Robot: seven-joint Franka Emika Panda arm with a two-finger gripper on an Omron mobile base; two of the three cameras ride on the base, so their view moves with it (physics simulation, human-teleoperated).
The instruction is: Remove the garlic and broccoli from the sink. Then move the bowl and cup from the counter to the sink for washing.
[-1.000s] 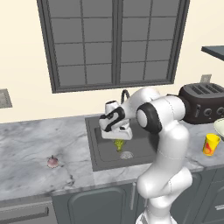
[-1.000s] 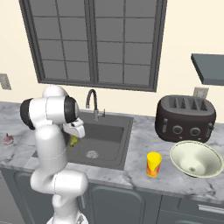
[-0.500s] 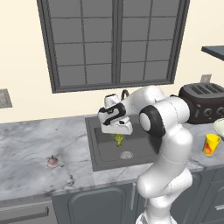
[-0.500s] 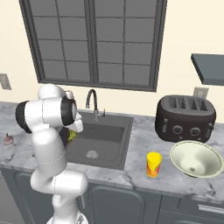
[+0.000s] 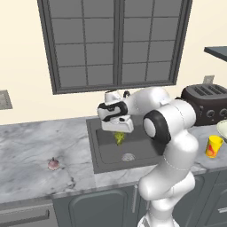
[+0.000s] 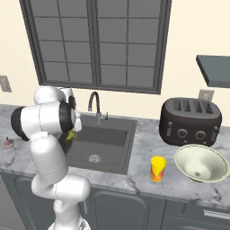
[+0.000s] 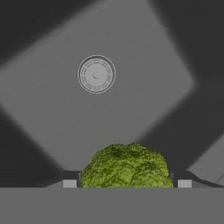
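Far left of the gripper point(image 5: 119, 133), the small pinkish garlic point(image 5: 53, 164) lies on the veined marble counter point(image 5: 31, 146). The white arm reaches forward over the dark rectangular sink point(image 5: 104, 153), hand pointing down, fingers clasped on the bumpy yellow-green broccoli point(image 7: 126, 168), lifted above the basin floor. Below sits the round ribbed drain disc point(image 7: 96, 74). Far right stand the yellow tapered cup point(image 5: 213, 146) and the shallow cream bowl point(image 6: 201, 163).

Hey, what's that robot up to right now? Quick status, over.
Pincer shut on the broccoli, held above the sink. Garlic on the counter. Nothing in the way.
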